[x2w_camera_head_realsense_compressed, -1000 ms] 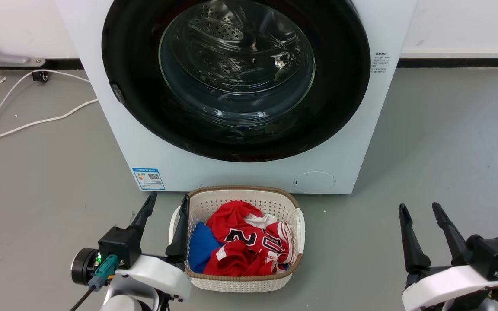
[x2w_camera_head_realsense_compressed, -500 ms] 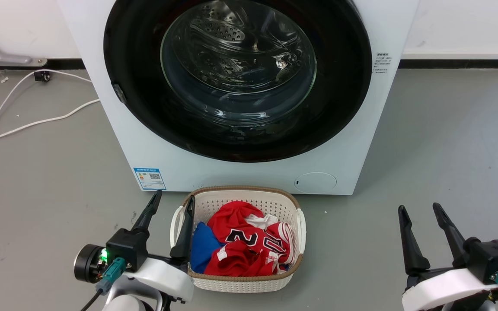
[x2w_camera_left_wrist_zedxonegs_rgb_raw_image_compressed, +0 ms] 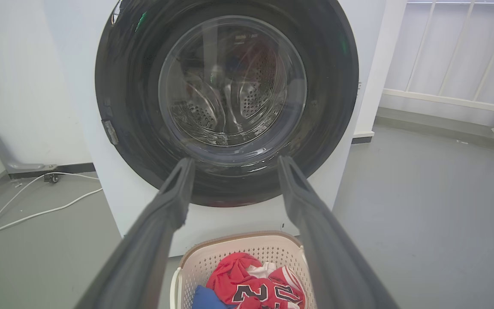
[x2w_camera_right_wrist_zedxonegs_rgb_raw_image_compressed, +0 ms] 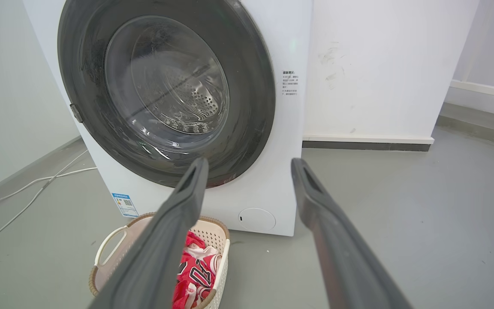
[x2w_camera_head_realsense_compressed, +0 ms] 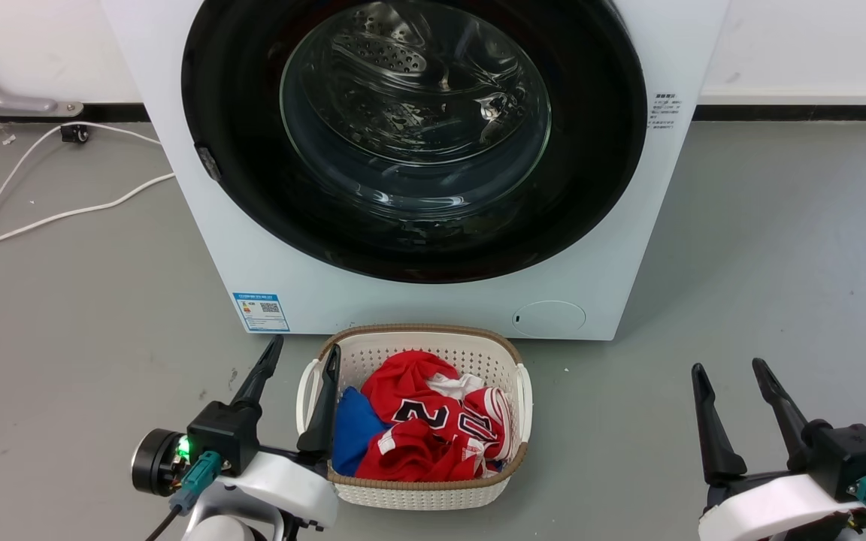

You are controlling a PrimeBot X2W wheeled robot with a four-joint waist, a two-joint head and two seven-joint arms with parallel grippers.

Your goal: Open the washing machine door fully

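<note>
Head view: the washing machine door (x2w_camera_head_realsense_compressed: 414, 135) is being shown at the far centre, lying flat against the front of the white machine (x2w_camera_head_realsense_compressed: 373, 300) and well apart from both grippers. Just near of the machine, a basket (x2w_camera_head_realsense_compressed: 418, 330) is being filled by red, white and blue clothes (x2w_camera_head_realsense_compressed: 425, 428). The left gripper (x2w_camera_head_realsense_compressed: 305, 346) is being held beside the basket's left rim, fingers spread wide and gripping nothing. The right gripper (x2w_camera_head_realsense_compressed: 728, 366) is being held well to the right over the grey floor (x2w_camera_head_realsense_compressed: 779, 248), fingers likewise parted and empty. A white cable (x2w_camera_head_realsense_compressed: 113, 201) is lying at the far left.
</note>
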